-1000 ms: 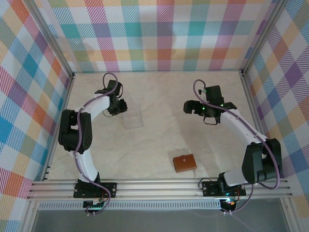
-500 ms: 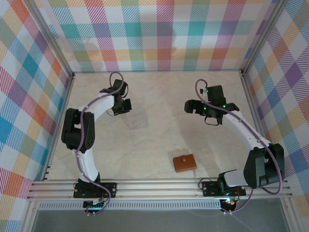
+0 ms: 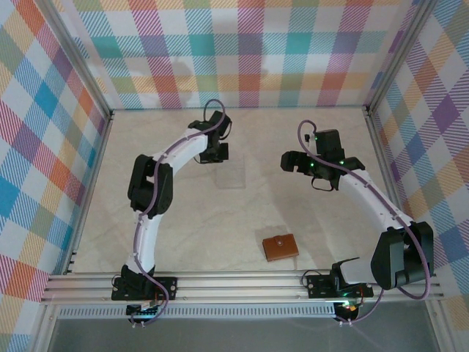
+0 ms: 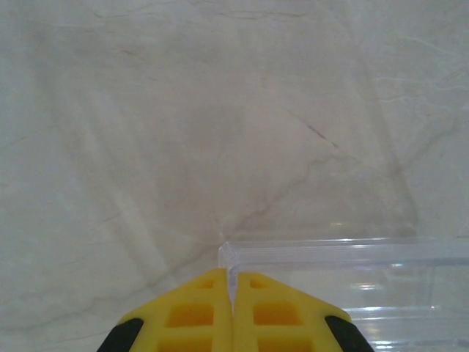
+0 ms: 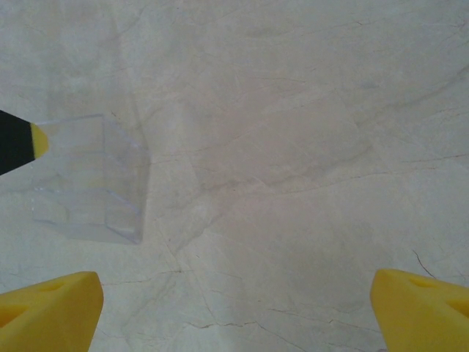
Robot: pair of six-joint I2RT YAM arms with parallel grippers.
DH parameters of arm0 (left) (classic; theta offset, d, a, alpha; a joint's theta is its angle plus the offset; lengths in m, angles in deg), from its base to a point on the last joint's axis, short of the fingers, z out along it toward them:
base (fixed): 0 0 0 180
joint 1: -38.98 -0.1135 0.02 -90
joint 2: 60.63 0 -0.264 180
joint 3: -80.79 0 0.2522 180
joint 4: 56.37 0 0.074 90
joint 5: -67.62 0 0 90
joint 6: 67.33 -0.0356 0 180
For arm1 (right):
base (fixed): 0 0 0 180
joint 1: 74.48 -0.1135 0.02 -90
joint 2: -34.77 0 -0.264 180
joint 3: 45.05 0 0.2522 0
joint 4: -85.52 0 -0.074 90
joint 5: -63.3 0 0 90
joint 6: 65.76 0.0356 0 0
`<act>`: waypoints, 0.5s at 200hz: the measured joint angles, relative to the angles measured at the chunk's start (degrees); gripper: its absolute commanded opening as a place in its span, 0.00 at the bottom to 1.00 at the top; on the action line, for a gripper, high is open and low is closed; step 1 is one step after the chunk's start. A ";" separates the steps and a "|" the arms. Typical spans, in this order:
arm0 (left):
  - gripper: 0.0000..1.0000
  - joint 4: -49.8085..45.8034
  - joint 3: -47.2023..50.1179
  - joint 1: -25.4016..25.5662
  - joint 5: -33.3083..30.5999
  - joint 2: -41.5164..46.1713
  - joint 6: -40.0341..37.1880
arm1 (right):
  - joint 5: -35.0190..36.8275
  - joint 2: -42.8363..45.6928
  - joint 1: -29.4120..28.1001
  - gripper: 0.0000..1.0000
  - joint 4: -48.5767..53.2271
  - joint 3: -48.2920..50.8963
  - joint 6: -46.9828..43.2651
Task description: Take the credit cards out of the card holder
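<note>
Broadly, the workspace is a box of plaid panels: the left wall runs in diagonal stripes of orange, teal, purple and yellow. The same checks run straight across the back wall. Bare metal posts frame the corners, and a metal rail runs along the near edge, carrying both arm bases. The table is a pale, marble-like sheet with faint grey veins.

On the left, the left arm stretches far in and toward the middle. The left gripper sits at the edge of the clear tray. From its wrist camera the yellow fingers are pressed together, pinching a corner of the tray's thin upright wall; the tray is see-through, with the veined surface showing under it.

Nearer the front, right of centre, the card holder lies flat on the table, folded shut, small tab on top, well apart from both grippers and from the tray.

Further right, the right gripper hangs above bare table, jaws spread wide with nothing between them; its wrist view shows the tray off to the left. The right wall repeats the diagonal plaid.
</note>
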 measured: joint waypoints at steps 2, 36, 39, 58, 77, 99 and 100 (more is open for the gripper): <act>0.04 -0.31 -0.46 0.11 -0.17 -0.26 0.04 | 0.00 0.00 0.00 0.94 0.00 0.04 0.02; 0.05 -3.32 -6.40 1.66 -0.81 -3.72 1.51 | -0.02 0.02 -0.02 0.94 0.00 1.01 0.59; 0.05 -3.61 -6.82 1.75 -0.76 -3.96 1.55 | -0.02 0.02 -0.02 0.94 0.02 1.05 0.63; 0.06 -4.52 -8.94 2.29 -0.98 -5.20 2.14 | -0.04 0.02 -0.02 0.94 0.24 1.38 0.83; 0.10 -5.16 -9.90 2.69 -0.96 -5.75 2.49 | -0.07 0.02 -0.02 0.94 0.26 1.38 0.85; 0.16 -5.60 -10.05 2.86 -0.96 -5.86 3.21 | -0.52 0.02 -0.02 0.93 0.66 1.38 0.87; 0.16 -5.60 -10.05 2.86 -0.94 -5.86 3.23 | -0.55 0.02 -0.02 0.93 0.70 1.38 0.87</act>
